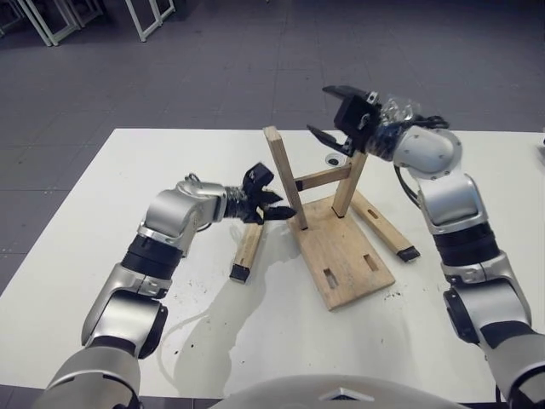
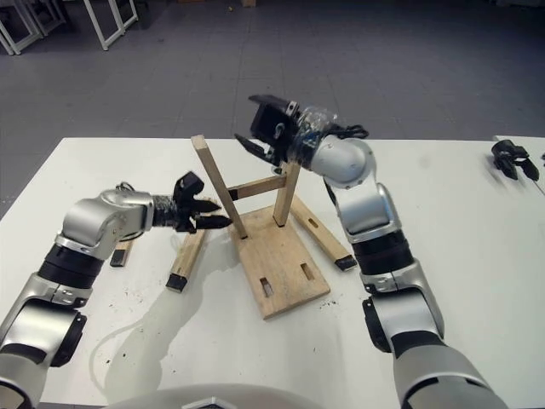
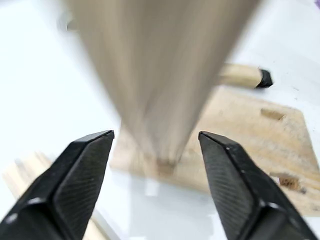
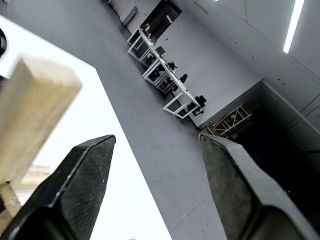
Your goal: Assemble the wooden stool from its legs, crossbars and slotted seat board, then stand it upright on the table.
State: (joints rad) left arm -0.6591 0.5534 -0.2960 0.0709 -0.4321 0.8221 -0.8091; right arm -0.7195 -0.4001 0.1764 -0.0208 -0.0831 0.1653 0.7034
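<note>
Straddling the left upright leg (image 1: pixel 285 175) near its base, the left hand (image 3: pixel 156 135) is spread wide, a finger on each side of the wood with a gap to both. A loose leg (image 1: pixel 248 249) lies on the tabletop (image 1: pixel 170 153) just beneath it. The slotted seat board (image 1: pixel 345 256) lies flat, and both upright legs stand in it, joined by a crossbar (image 1: pixel 324 178). Another loose leg (image 1: pixel 387 226) lies beside the board's right edge. The right hand (image 4: pixel 157 139) gapes open, holding nothing, just above the top of the right upright leg (image 1: pixel 349 187).
</note>
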